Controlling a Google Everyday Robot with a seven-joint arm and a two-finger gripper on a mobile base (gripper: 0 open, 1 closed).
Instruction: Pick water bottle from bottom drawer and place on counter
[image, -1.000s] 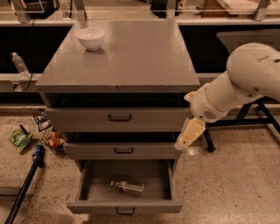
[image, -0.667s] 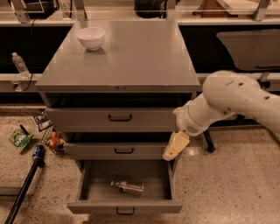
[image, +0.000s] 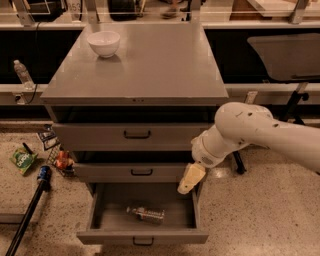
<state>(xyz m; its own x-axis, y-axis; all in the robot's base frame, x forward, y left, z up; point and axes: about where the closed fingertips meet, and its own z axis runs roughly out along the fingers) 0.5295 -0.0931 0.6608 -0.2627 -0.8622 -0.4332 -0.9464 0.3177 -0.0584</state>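
Since the earlier frames the pale yellowish tool (image: 190, 179) has slid leftward and downward in the frame. It now hangs at centre right, over the right rim of the wide grey metal bottom drawer (image: 142, 236), which stands pulled open at the bottom centre.

At far left a paler clear bottle (image: 22, 74) stands on a ledge, with a green packet (image: 22, 160) on the floor below it. A round white bowl (image: 104, 43) sits at the upper left of the large flat grey square worktop (image: 150, 65). The small clear plastic water bottle with a white cap and reddish label band (image: 146, 214) lies on its side on the drawer floor, lower left of the tool and well apart from it. The thick white robot arm (image: 250, 127) reaches in from the right edge.

Whether the tool is apart or together I cannot tell. It appears to carry nothing.

I judge this to be the approach step, with nothing grasped yet. The next move calls for lowering into the drawer, shifting left over the bottle, and lining up across its narrow width while clearing the drawer wall.
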